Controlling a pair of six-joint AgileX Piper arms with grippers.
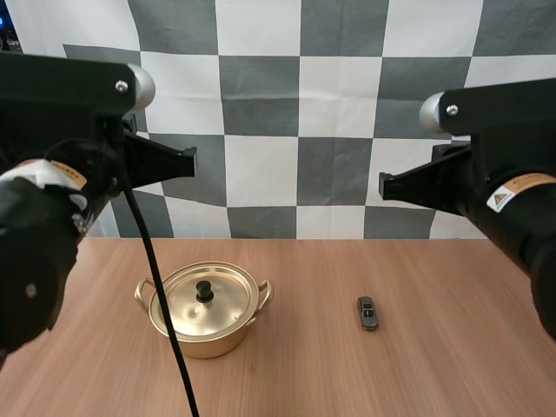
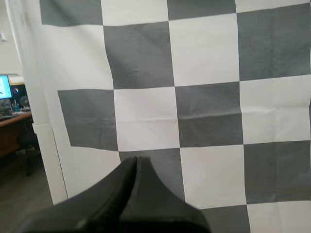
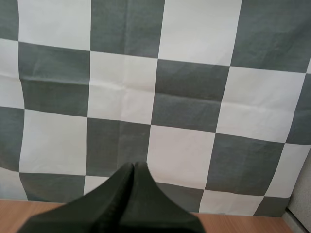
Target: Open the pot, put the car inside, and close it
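The pot stands on the surface toward the left, its lid on it; the car lies to its right, well apart.

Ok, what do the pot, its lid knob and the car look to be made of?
The pot and lid look like metal: gold-coloured, shiny, with glare on the lid. The knob is matte black, probably plastic. The car is dark grey, too small to tell metal from plastic.
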